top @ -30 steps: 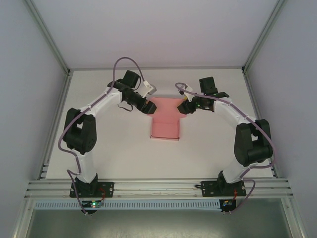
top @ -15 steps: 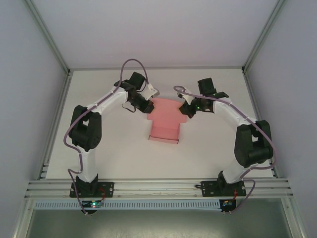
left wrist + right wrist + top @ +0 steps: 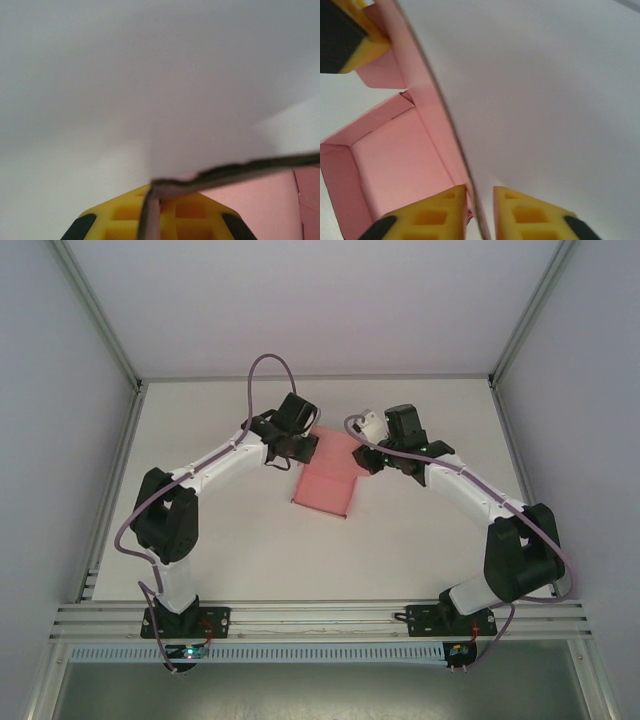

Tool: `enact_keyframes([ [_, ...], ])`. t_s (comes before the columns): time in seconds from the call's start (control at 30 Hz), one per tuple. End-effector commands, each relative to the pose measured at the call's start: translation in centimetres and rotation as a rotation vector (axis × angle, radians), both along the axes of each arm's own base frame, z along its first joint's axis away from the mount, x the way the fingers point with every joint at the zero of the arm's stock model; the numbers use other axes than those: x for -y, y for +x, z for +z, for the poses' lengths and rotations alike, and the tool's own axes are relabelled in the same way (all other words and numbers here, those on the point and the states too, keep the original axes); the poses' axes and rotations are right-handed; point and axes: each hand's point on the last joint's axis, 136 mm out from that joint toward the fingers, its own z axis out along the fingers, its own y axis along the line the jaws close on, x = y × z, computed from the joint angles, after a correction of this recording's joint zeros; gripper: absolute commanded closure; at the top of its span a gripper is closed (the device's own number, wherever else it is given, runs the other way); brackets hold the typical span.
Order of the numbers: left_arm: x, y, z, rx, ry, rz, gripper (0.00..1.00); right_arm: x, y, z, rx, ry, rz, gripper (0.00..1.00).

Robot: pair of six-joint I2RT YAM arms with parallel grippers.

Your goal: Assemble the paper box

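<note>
The left gripper (image 3: pixel 154 196) is pinching the paper box (image 3: pixel 322 490) edge, and the right gripper (image 3: pixel 480 191) is straddling its wall, squeezing or not I cannot tell.

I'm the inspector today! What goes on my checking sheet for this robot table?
Surface: white table, flat, no marks seen.
Job's things: pink paper box, partly folded with some walls up, at the far middle of the table between the two arms.
Clutter: nothing seen.
End effectors: left end effector shut on an edge of the box; right end effector has a finger on each side of a box wall, grip unclear.
Cables: purple cables loop along both arms, off the box.
Surroundings: plain white walls on three sides; metal rail at the near edge holds the arm bases.
</note>
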Motion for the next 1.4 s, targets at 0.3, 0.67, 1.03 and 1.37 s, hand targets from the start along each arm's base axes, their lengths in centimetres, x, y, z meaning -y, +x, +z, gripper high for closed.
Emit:
enact_keyframes([
  [0.3, 0.7, -0.4, 0.3, 0.096, -0.022, -0.098, 1.0, 1.4, -0.4, -3.2, -0.122, 0.102, 0.163, 0.64],
  [0.67, 1.2, 0.5, 1.2, 0.072, -0.114, 0.035, 1.0, 1.4, 1.8, -2.7, -0.109, 0.025, -0.046, 0.95],
  [1.03, 2.2, 1.6, 1.8, 0.137, -0.266, 0.46, 1.0, -0.2, 4.9, 3.9, -0.016, 0.55, -0.645, 0.95],
  [1.37, 3.5, 2.0, -0.2, 0.096, -0.397, 0.545, 1.0, -3.5, 3.9, 2.3, -0.095, 0.718, -0.673, 0.93],
])
